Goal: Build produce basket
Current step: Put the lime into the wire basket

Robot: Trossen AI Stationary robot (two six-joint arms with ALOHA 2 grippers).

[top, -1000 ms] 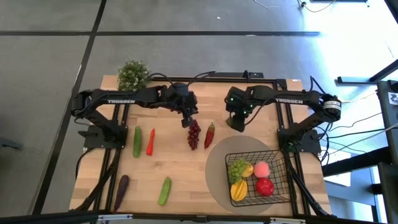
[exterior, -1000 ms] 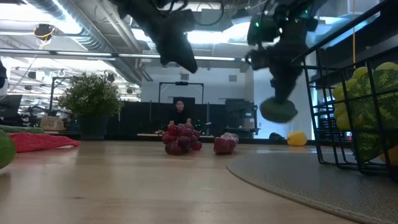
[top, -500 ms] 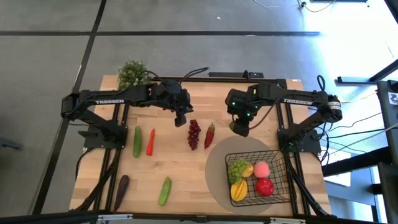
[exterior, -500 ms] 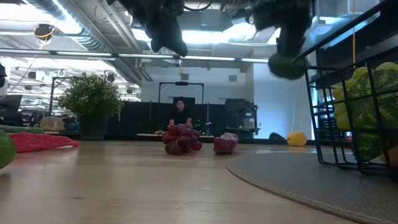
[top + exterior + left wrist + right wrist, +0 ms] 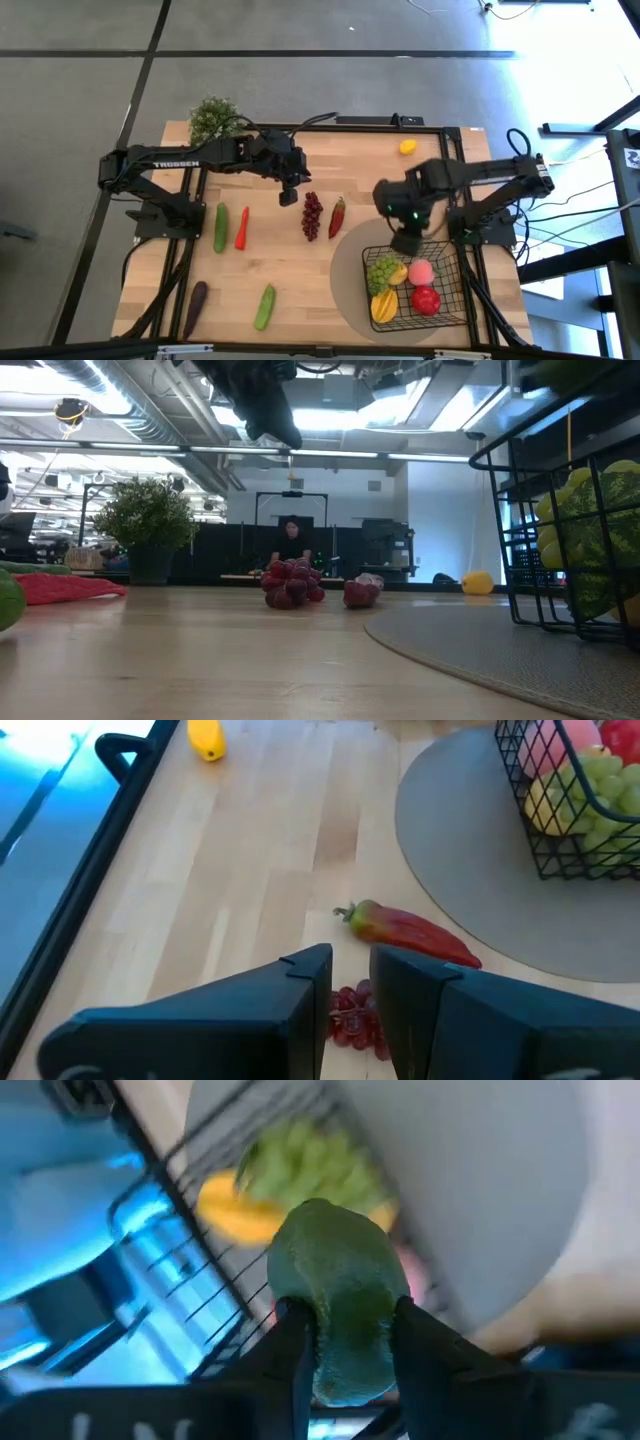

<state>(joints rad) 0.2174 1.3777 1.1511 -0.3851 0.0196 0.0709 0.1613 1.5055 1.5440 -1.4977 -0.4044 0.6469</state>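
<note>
Basket (image 5: 452,290): black wire mesh, sits on a round grey mat (image 5: 350,270) at the table's front-right. Inside, 5 pcs visible from the high view: 1 green grape bunch (image 5: 383,270), 2 yellow pieces (image 5: 383,305), 1 pink peach (image 5: 421,271), 1 red apple (image 5: 426,299).

R gripper (image 5: 406,240): over the basket's back rim, clenched on 1 green avocado (image 5: 338,1310); in the right wrist view both fingers press its sides, basket wire and fruit blurred beneath.

L gripper (image 5: 287,193): raised above the table's back-centre, just back-left of the dark red grapes (image 5: 312,215). Fingers nearly together w/ a narrow gap in the left wrist view, nothing between them.

Loose on the wooden table (image 5: 290,280), 7 pcs:
- 1 dark red grape bunch
- 1 red pepper (image 5: 337,216), just beside grapes
- 2 green cucumbers: one at left (image 5: 220,227), one at front (image 5: 264,306)
- 1 orange-red carrot (image 5: 242,227), beside the left cucumber
- 1 eggplant (image 5: 195,303), front-left
- 1 lemon (image 5: 407,147), back-right, well apart from the rest

1 potted plant (image 5: 213,120) at back-left corner.

Low view: 1 person (image 5: 290,542) in the room far behind the table.
</note>
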